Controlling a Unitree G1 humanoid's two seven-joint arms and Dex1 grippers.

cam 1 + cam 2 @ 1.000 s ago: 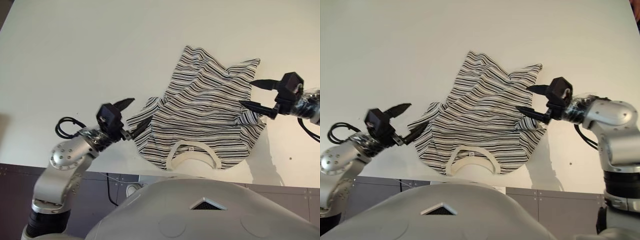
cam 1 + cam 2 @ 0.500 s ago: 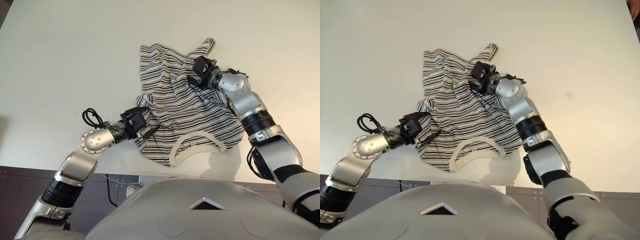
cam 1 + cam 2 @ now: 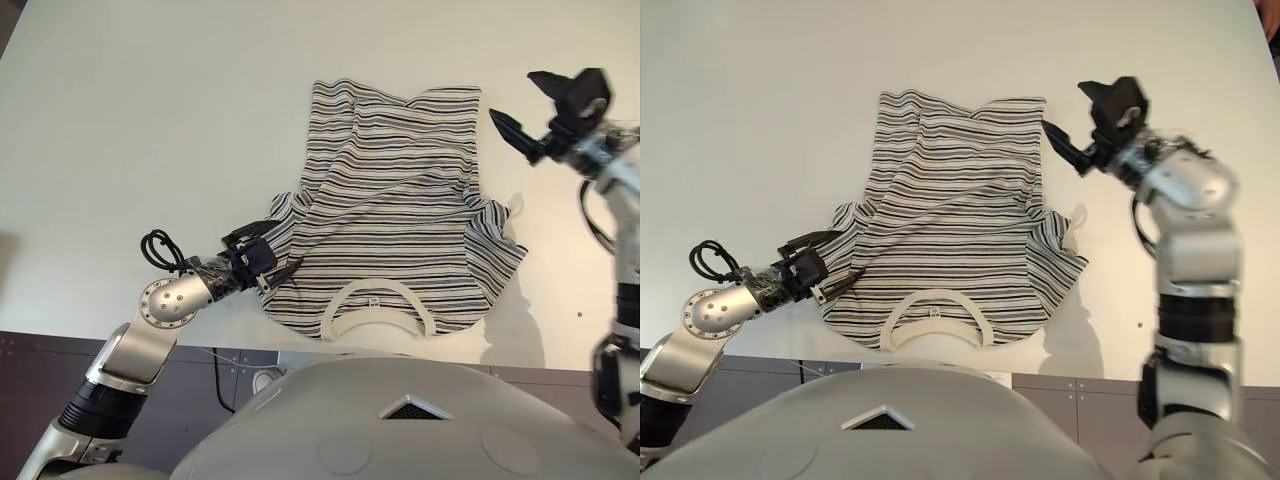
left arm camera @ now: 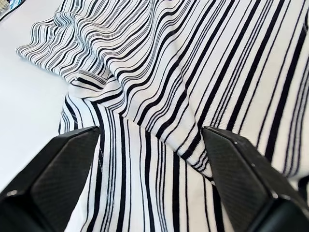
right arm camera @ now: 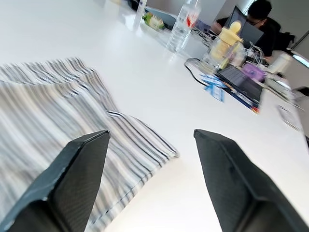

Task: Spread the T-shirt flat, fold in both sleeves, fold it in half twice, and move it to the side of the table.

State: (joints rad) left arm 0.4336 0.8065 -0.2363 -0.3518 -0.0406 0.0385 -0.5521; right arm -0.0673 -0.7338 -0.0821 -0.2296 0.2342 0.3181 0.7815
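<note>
The left end effector [image 3: 262,258] sits low at the near left edge of the T-shirt [image 3: 400,200], its fingers spread wide, right against the bunched left sleeve [image 3: 283,212]. From the head views it looks to be touching cloth, though I can't tell whether any is caught. The right end effector [image 3: 518,98] hangs wide open with nothing in it, raised beside the far right corner of the hem [image 3: 440,95] and just clear of the fabric. The T-shirt lies on the white table [image 3: 150,120] with its long axis running straight away from the robot, collar [image 3: 378,300] at the near edge and hem at the far end. The body is mostly flat, but a crease runs down its left side and both sleeves are rumpled. In the left wrist view two black fingers [image 4: 58,169] stand well apart with striped cloth between and beneath them, lapped over itself. I'd judge the sleeve lies directly ahead of that arm, making it plainly the nearer one for this side. In the right wrist view the fingers are wide, with the hem corner and bare table beyond them. Far down the table stands a clear bottle [image 5: 183,24]; I can't make out its contents.
</note>
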